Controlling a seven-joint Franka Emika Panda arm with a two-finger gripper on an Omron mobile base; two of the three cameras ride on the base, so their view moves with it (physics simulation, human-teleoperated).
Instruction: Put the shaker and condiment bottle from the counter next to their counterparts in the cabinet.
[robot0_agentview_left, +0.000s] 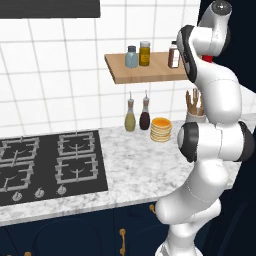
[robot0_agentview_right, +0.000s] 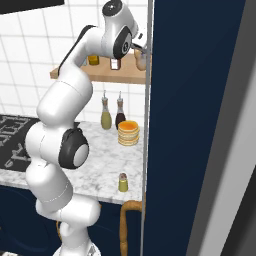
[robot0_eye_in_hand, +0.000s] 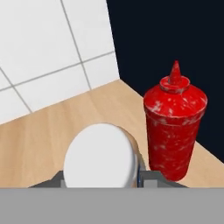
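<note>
The condiment bottle (robot0_eye_in_hand: 100, 159) shows its whitish cap and orange-tan shoulder between my fingers, over the light-wood cabinet shelf (robot0_eye_in_hand: 48, 127). My gripper (robot0_eye_in_hand: 101, 177) is shut on it, just left of the red squeeze bottle (robot0_eye_in_hand: 174, 127); whether the bottle rests on the plank I cannot tell. From the right base view, the gripper (robot0_agentview_right: 141, 50) sits at the shelf's right end with the bottle (robot0_agentview_right: 141, 61) under it. The shaker (robot0_agentview_right: 123, 182) stands on the marbled counter (robot0_agentview_right: 100, 165) near its front edge. A pale blue jar (robot0_agentview_left: 131, 56) and a yellow jar (robot0_agentview_left: 144, 53) stand further left on the shelf (robot0_agentview_left: 125, 72).
A brown jar with white label (robot0_agentview_left: 173, 55) stands mid-shelf. Two spouted bottles (robot0_agentview_left: 130, 117), a pancake stack (robot0_agentview_left: 161, 129) and a utensil pot (robot0_agentview_left: 195, 107) line the counter's back. The hob (robot0_agentview_left: 50, 165) lies left. A tall navy panel (robot0_agentview_right: 200, 125) closes the right side.
</note>
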